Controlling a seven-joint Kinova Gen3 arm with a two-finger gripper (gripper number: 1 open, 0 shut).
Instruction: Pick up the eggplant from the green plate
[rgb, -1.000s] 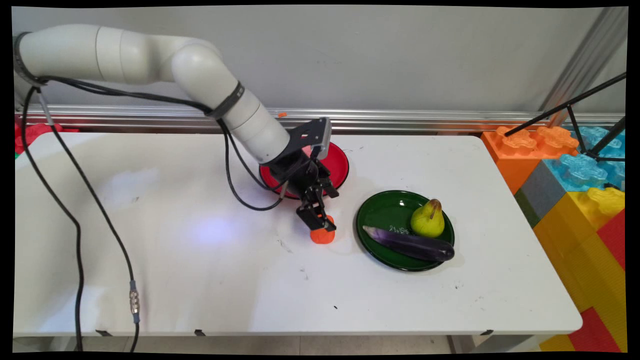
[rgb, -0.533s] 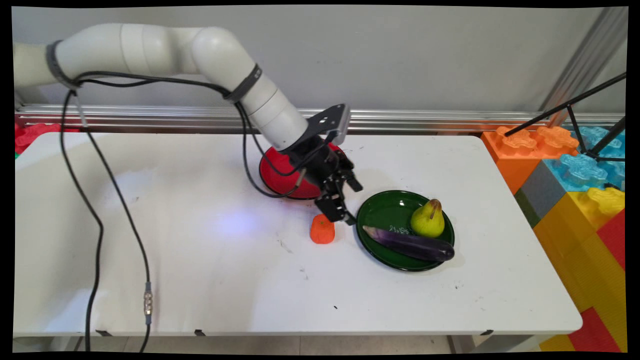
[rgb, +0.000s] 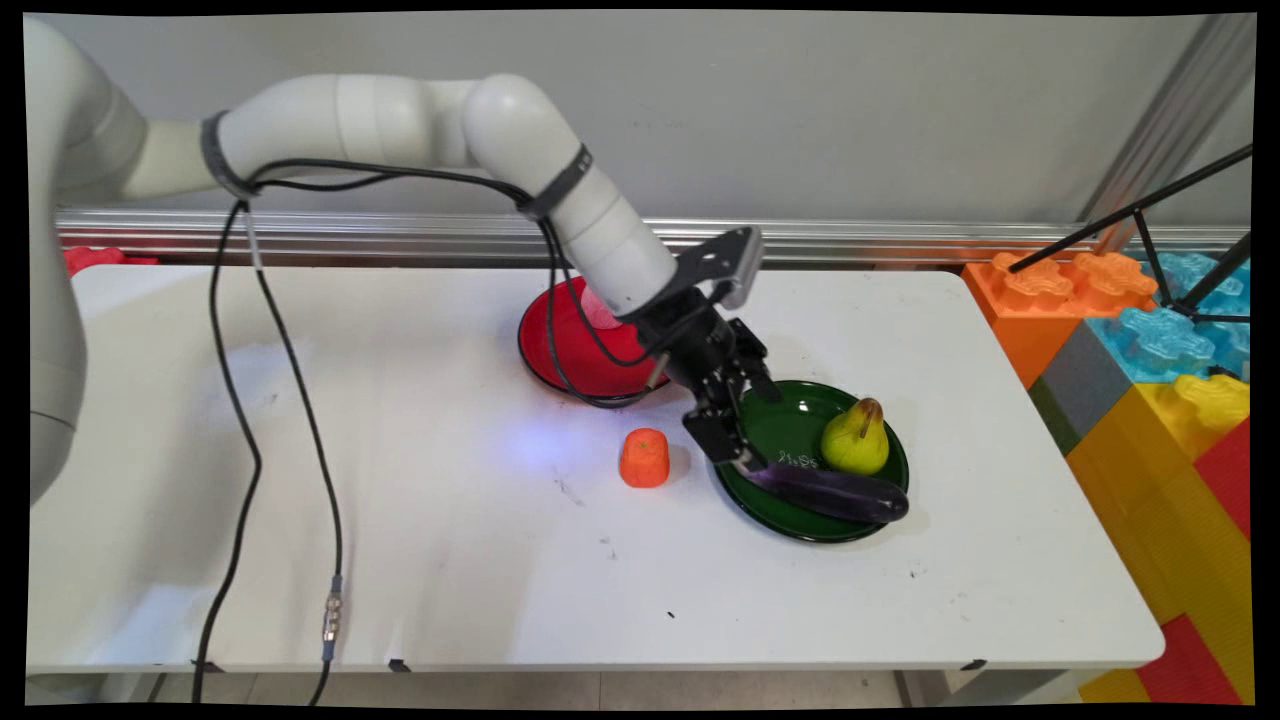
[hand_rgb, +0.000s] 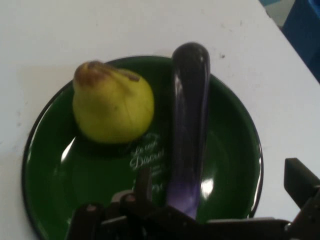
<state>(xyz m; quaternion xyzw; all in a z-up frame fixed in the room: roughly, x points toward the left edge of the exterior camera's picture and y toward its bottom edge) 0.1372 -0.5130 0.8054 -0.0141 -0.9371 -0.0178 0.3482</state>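
- My hand (rgb: 745, 440) hangs over the near-left end of a purple eggplant (rgb: 830, 492) that lies on a green plate (rgb: 790, 415); in the hand view the eggplant (hand_rgb: 187, 130) runs straight away from between my fingers.
- My fingers are spread apart, one to each side of the eggplant's end, gripping nothing. I cannot tell whether they touch it.
- A yellow-green pear (rgb: 856, 438) stands on the same plate, just beside the eggplant on its far side.
- An orange piece of carrot (rgb: 645, 458) stands on the white bench (rgb: 400, 560), just left of the green plate and close to my hand.
- A red plate (rgb: 570, 345) sits farther back on the bench, partly behind my arm.
- Big coloured building blocks (rgb: 1150, 370) are stacked at the bench's right end.
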